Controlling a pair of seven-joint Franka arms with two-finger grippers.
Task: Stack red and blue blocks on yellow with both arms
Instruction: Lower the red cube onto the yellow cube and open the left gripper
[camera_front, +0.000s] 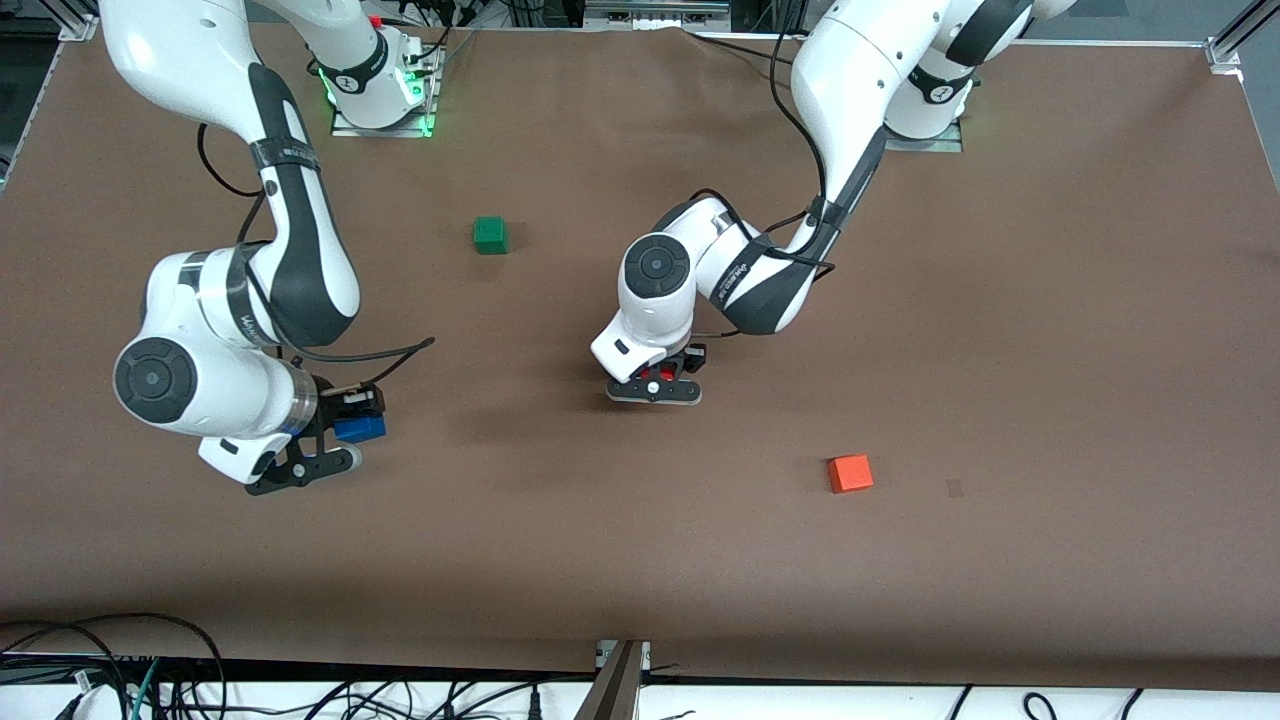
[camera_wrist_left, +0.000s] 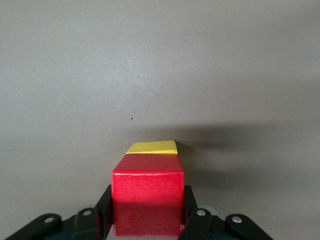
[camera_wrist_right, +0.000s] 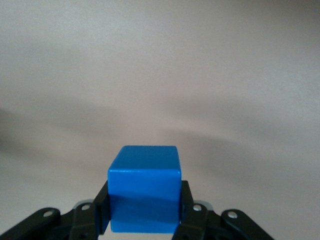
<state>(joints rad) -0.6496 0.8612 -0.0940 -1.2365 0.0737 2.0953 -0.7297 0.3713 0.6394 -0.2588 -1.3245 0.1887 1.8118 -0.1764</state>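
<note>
A brown table (camera_front: 1000, 300) bears a green cube (camera_front: 490, 235), an orange-red cube (camera_front: 850, 473) and the yellow cube (camera_wrist_left: 151, 147).

You see even, bright overhead light; soft shadows spread on the table (camera_front: 1000, 300) past each set of jaws; wrist views slightly soft.

Faint lettering on both arms' wrist links, unreadable
</note>
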